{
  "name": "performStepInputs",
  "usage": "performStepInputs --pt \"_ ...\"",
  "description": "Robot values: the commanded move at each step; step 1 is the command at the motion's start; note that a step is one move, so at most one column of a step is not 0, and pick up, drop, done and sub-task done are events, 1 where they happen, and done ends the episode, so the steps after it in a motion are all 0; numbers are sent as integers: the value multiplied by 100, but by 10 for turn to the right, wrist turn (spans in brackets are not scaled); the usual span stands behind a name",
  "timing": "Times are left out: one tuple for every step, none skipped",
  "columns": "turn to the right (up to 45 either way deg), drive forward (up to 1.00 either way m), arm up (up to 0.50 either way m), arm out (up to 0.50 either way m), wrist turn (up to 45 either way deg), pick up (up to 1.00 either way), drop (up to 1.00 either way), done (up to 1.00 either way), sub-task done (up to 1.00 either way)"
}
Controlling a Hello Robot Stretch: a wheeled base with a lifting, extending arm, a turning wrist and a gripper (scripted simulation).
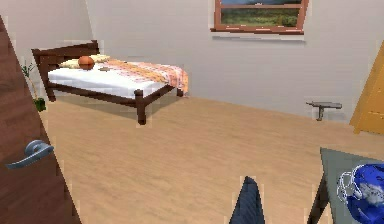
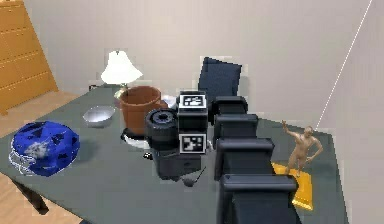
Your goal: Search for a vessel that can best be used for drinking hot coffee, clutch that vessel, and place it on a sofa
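We saw the gripper [image 2: 160, 140] above the grey table [image 2: 90, 175]. We could not tell how its fingers were set, or whether it held anything. Just past the gripper, toward the arm side view's left, stood a red-brown round vessel [image 2: 140, 102] (our best guess for the coffee cup, though we saw no handle). We thought it would be hard, smooth and a bit heavy, and that it could break if dropped. We judged the best hold was around its side, just under the rim. A grey bowl [image 2: 98, 116] sat farther left of the gripper.
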Motion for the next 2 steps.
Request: performStepInputs --pt "0 0 0 0 -450 0 0 0 0" --pt "0 0 0 0 -450 0 0 0 0"
